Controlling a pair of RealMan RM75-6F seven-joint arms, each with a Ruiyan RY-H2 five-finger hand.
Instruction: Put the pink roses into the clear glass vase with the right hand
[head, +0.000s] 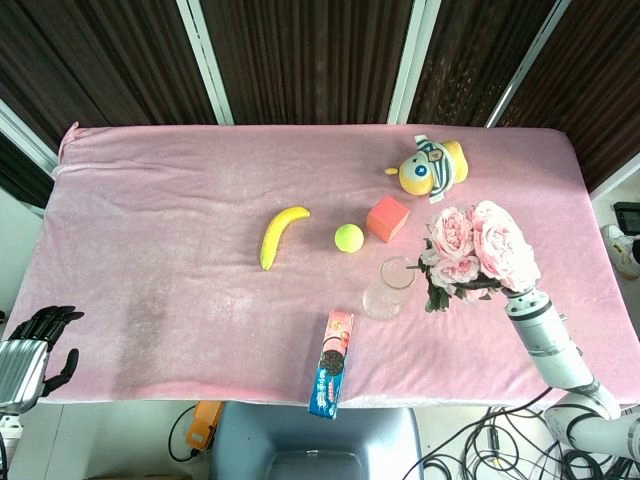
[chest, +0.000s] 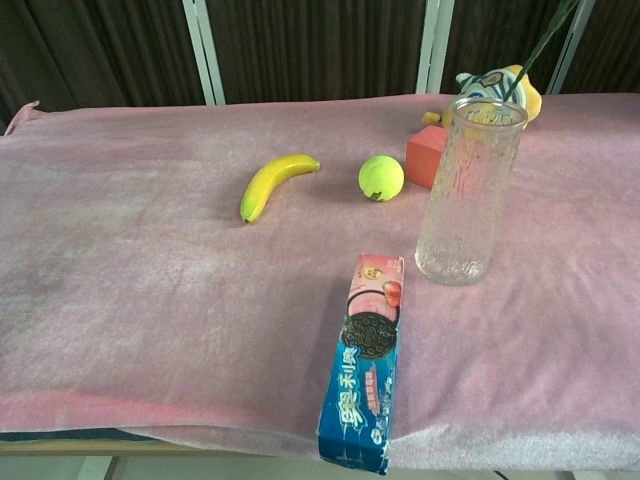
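Observation:
The bunch of pink roses (head: 475, 245) hangs in the air just right of the clear glass vase (head: 390, 287), blossoms toward the camera. My right hand holds it from below and is mostly hidden under the flowers; only a black finger and the white forearm (head: 543, 335) show. In the chest view the green stems (chest: 540, 45) slant down toward the rim of the vase (chest: 468, 190), which stands upright with nothing in it. My left hand (head: 35, 345) rests off the table's front left corner, fingers apart, holding nothing.
A red cube (head: 387, 218), a tennis ball (head: 348, 237) and a banana (head: 281, 234) lie behind and left of the vase. A yellow plush toy (head: 430, 168) sits further back. A cookie box (head: 332, 362) lies at the front edge.

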